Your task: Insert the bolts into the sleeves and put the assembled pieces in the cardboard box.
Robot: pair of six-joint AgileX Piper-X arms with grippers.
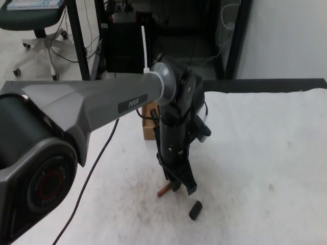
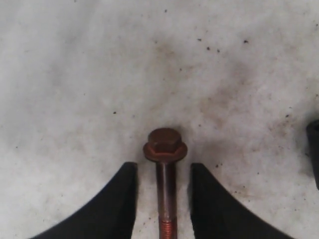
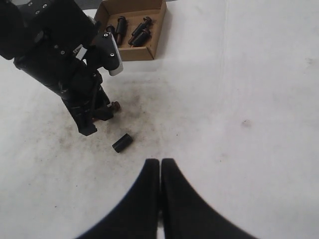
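The left gripper [image 2: 164,165] stands open astride the bolt [image 2: 165,147] lying on the bench [image 2: 75,74] — apparently set to pinch its shank. The sleeve [image 1: 195,210] lies just right, nearer; the right gripper [image 3: 160,199] rests closed, empty.

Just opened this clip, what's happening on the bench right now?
The left end effector is down at the white bench, its open fingers on either side of a copper bolt that lies flat, not yet closed on it. A loose black sleeve lies close by. The right end effector hangs shut above the bench, holding nothing. The cardboard box farther back already holds several assembled pieces.
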